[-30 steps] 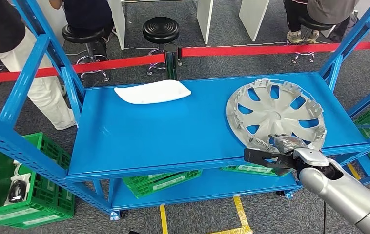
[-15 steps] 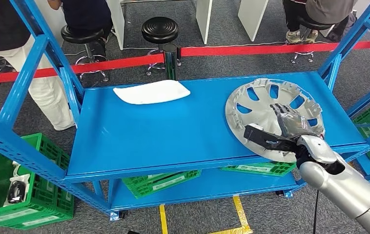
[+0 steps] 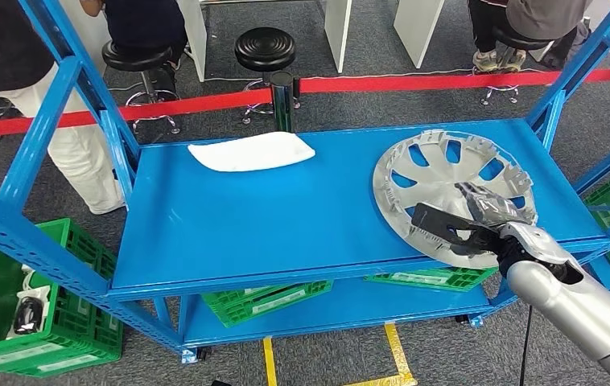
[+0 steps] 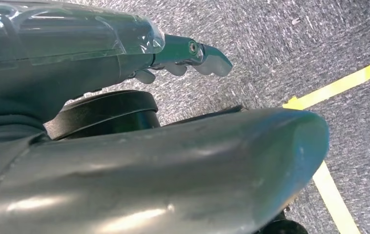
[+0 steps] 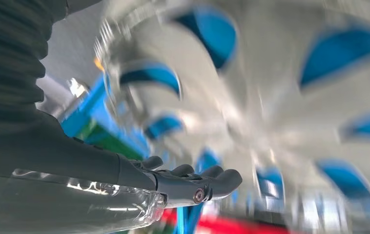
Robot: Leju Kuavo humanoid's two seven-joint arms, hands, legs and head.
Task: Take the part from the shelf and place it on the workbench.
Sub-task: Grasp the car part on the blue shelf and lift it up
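Observation:
A silver hubcap [image 3: 438,173] lies flat at the right end of the blue shelf [image 3: 286,217]. My right hand [image 3: 479,221] hovers over its near rim with fingers spread across the spokes and the thumb stretched out to the left. It holds nothing. In the right wrist view the blurred hubcap [image 5: 280,97] is very close beyond the straight fingers [image 5: 197,183]. A white curved part [image 3: 251,151] rests at the shelf's back left. My left hand [image 4: 183,53] hangs over the grey floor, holding nothing.
Blue uprights [image 3: 68,88] frame the shelf on both sides. Green crates [image 3: 36,314] stand below and to the left. A red barrier tape [image 3: 205,100], black stools [image 3: 265,48] and people stand behind the shelf. Yellow floor tape [image 3: 398,354] runs under the front.
My right hand rose from the hubcap's front edge over its spokes, then settled slightly lower and to the right. The hubcap has not moved.

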